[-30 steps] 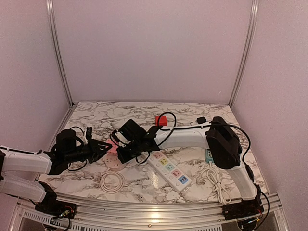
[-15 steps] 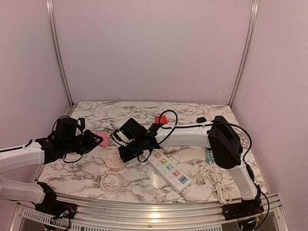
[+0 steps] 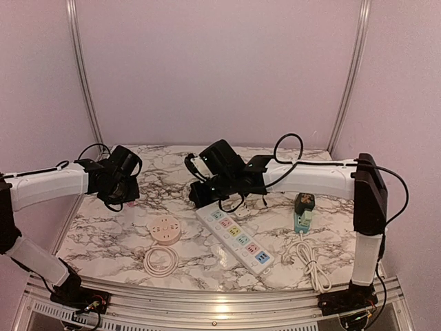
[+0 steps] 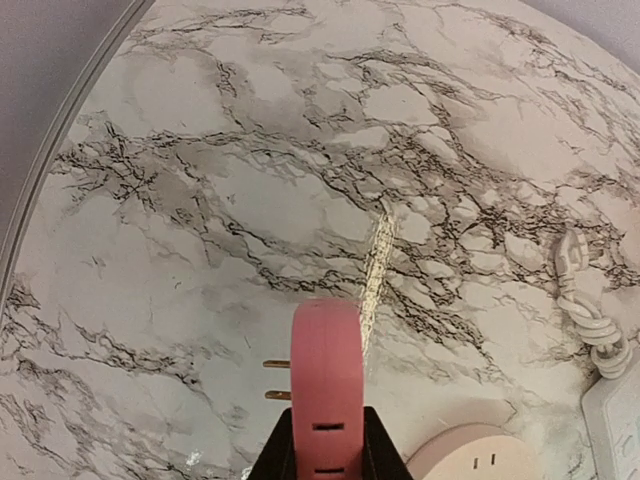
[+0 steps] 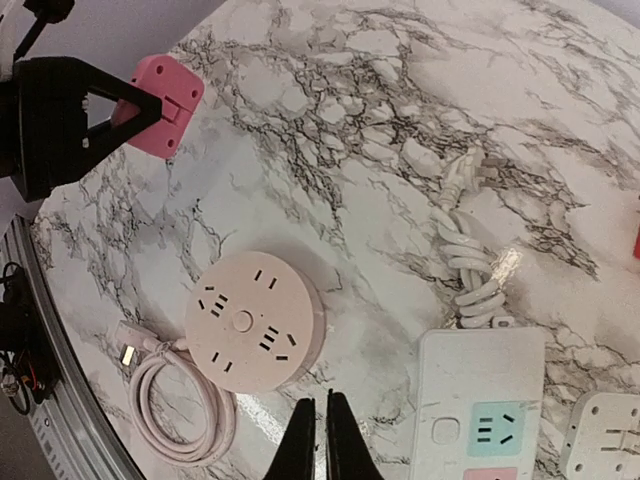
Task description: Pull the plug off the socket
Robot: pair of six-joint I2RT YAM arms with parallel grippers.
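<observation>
The left gripper is clamped narrow on the base of the pink plug, whose two brass prongs stick out bare toward nine o'clock in the wrist view, touching nothing. A second ago that plug was already out of the round socket, held above it by this claw; half a second ago it had moved aside, and now it hangs well apart from the socket, at about ten o'clock of it in the overhead view. The right gripper, pinched to a slit with nothing in it, was bearing on the socket then and has drawn back to about one o'clock of it, letting it lie alone. I judge the pull itself done, with only a set-down or release left. Overhead the wrist hides the plug, so how high it hangs over the marble table is probably not something to trust from here. The room is mixed: the side rail runs close at nine o'clock of the left claw, bare marble lies open at twelve, while at four o'clock of the socket the power strip and at six o'clock the coiled cable crowd the near edge.
</observation>
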